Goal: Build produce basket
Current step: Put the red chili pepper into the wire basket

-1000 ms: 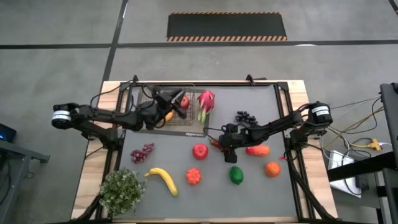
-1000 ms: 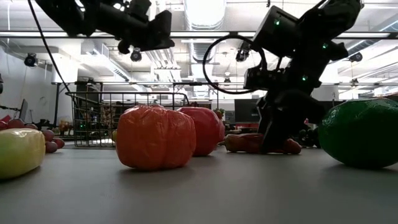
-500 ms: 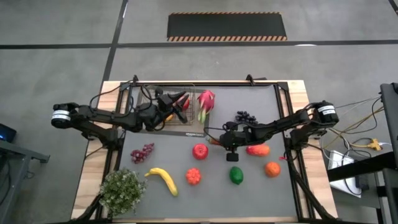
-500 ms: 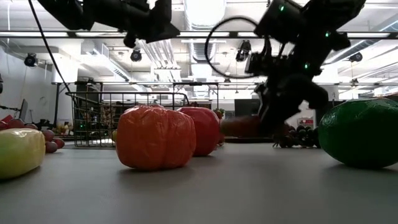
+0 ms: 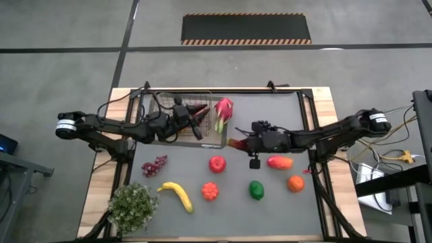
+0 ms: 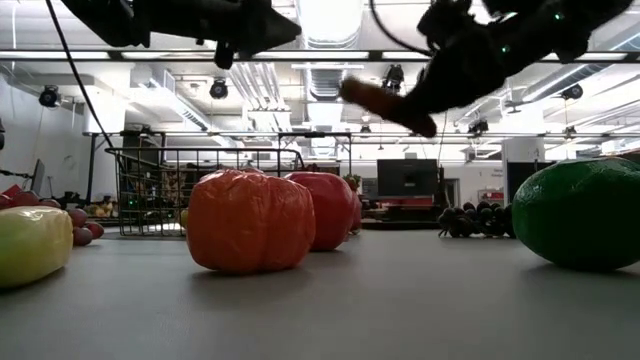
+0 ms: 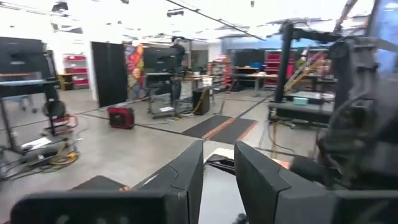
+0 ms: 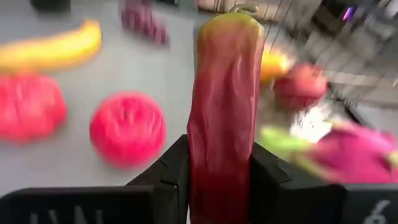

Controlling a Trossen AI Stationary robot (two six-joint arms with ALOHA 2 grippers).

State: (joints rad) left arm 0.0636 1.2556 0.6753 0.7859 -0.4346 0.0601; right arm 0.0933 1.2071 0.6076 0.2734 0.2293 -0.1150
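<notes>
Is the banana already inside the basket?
No, the banana lies on the table near the potted plant, far from the basket.

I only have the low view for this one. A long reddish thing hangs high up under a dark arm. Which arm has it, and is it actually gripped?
Observer: The right tool has it. Its wrist view shows it shut on a long red fruit with a greenish tip.
Operator: Where is that over the table?
Observer: From above, it is just right of the basket, by the near corner, not over it.
Operator: And the other arm?
Observer: The left tool is over the basket; its wrist view shows the fingers apart with nothing between them.
</notes>
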